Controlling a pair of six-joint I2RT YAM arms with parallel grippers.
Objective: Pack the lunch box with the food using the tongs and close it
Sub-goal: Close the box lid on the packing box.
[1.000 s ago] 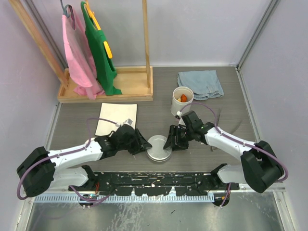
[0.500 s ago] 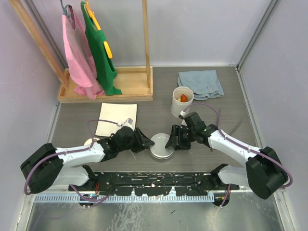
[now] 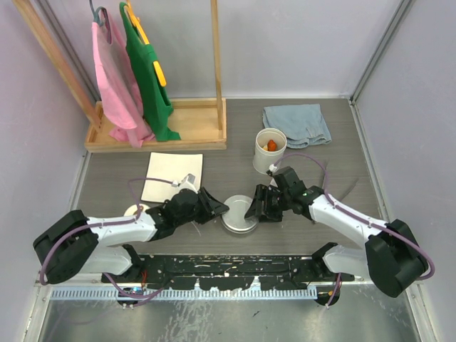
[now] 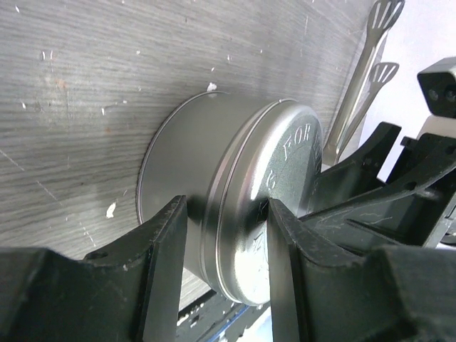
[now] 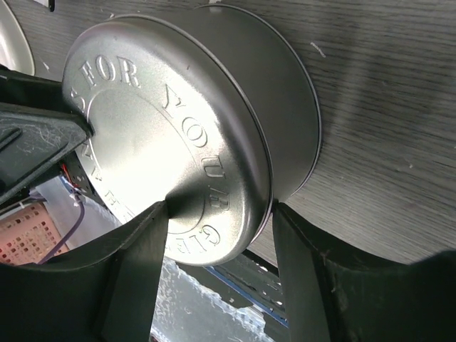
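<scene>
- The steel tin (image 3: 237, 216) sits on the desk (image 3: 235, 142) between the two arms, with its lid (image 5: 164, 128) on.
- The left end effector (image 3: 216, 209) has its jaws half spread over the tin's rim, one finger by the wall and one over the lid. I cannot tell whether it grips.
- The right end effector (image 3: 254, 207) straddles the opposite rim likewise, grip unclear.
- The white tub (image 3: 269, 158) stands open behind, with orange food (image 3: 271, 145) inside.
- The tongs (image 4: 360, 78) lie beyond the tin.
</scene>
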